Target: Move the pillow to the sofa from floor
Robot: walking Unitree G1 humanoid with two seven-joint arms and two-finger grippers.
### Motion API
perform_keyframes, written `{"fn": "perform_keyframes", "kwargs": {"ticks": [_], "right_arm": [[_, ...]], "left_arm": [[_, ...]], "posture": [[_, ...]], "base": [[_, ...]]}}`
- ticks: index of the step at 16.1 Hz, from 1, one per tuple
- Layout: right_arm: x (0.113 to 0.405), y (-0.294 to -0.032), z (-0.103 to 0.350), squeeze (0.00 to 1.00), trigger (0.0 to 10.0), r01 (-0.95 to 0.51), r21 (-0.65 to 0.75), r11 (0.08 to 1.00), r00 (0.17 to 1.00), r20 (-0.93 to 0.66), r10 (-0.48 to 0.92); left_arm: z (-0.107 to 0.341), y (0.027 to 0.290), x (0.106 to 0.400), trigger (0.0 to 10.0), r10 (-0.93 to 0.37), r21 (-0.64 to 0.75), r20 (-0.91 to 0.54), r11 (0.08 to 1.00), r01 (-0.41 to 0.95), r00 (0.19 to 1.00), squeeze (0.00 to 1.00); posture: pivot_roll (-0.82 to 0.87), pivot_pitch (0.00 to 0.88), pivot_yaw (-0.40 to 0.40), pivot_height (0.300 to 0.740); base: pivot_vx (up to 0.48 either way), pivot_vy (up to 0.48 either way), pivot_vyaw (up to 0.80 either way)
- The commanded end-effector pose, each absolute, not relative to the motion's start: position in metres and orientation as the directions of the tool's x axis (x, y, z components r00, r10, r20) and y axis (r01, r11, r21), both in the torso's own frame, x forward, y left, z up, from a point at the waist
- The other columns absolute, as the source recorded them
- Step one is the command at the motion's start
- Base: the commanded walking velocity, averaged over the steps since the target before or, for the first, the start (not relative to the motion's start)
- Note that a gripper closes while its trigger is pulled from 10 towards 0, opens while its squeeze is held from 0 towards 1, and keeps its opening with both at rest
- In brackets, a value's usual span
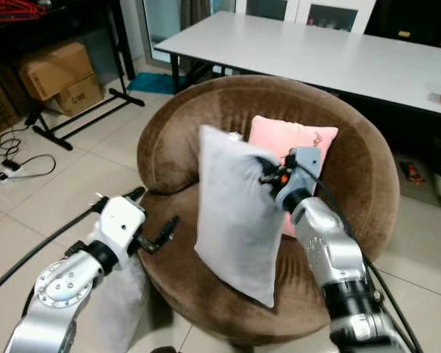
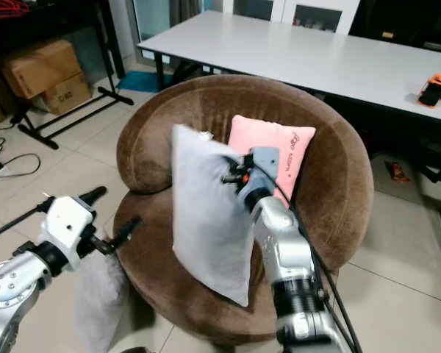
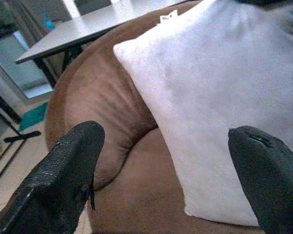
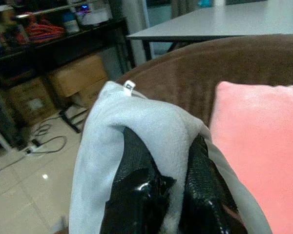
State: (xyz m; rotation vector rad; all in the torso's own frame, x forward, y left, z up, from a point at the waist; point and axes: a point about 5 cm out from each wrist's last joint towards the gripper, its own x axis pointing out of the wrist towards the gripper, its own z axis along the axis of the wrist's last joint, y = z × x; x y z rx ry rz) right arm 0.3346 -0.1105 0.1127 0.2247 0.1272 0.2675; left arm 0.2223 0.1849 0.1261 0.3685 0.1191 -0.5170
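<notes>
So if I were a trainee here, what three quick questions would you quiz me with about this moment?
1. True or false: the right gripper is pinching the grey pillow.
2. What colour is the cushion leaning against the sofa back?
3. The left gripper is: A) open, holding nothing B) shut on the pillow C) gripping the sofa.

Key: 1 true. 2 pink. 3 A.

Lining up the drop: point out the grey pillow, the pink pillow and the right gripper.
grey pillow (image 1: 231, 213), left eye view, middle of its face.
pink pillow (image 2: 275, 147), right eye view, upper face.
right gripper (image 4: 168, 187), right wrist view, between fingertips pinching grey fabric.
</notes>
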Motion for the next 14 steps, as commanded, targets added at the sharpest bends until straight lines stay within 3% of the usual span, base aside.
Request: {"fn": "perform_keyframes", "kwargs": {"ticks": [1,4,7,8,9,12,14], "right_arm": [[0.342,-0.114,0.12,0.0,10.0,-0.228,0.229,0.946,0.968,-0.053,0.246],[0.359,-0.118,0.114,0.0,10.0,-0.211,0.167,0.963,0.97,-0.087,0.227],[0.377,-0.138,0.117,0.0,10.0,-0.079,0.123,0.989,0.989,-0.118,0.093],[0.38,-0.143,0.119,0.22,10.0,-0.048,0.098,0.994,0.99,-0.126,0.06],[0.382,-0.154,0.119,1.0,10.0,0.012,0.068,0.998,0.989,-0.15,-0.002],[0.383,-0.159,0.12,1.0,10.0,0.011,-0.039,0.999,0.991,-0.134,-0.016],[0.38,-0.16,0.117,1.0,10.0,-0.013,0.025,1.0,0.994,-0.105,0.016]], "left_arm": [[0.129,0.184,0.222,10.0,-0.474,0.319,-0.208,0.794,0.517,0.856,0.0],[0.127,0.185,0.218,10.0,-0.51,0.294,-0.244,0.771,0.564,0.825,0.0],[0.126,0.185,0.217,10.0,-0.56,0.268,-0.277,0.736,0.622,0.781,0.0],[0.126,0.185,0.217,10.0,-0.563,0.264,-0.279,0.734,0.626,0.778,0.0],[0.126,0.186,0.217,10.0,-0.568,0.26,-0.283,0.731,0.631,0.773,0.0],[0.125,0.186,0.217,10.0,-0.569,0.256,-0.284,0.73,0.633,0.771,0.0],[0.125,0.185,0.219,10.0,-0.558,0.262,-0.271,0.741,0.618,0.784,0.0]], "posture": [[0.05,0.0,-0.019,0.729],[0.05,0.0,-0.016,0.729],[0.05,0.0,-0.01,0.729],[0.05,0.0,-0.01,0.729],[0.05,0.0,-0.012,0.729],[0.04,0.0,-0.011,0.729],[0.04,0.0,-0.01,0.729]], "base": [[0.0,0.0,0.0],[0.0,0.0,0.0],[0.0,0.0,0.0],[0.0,0.0,0.0],[0.0,0.0,0.0],[0.0,0.0,0.0],[0.0,0.0,0.0]]}}
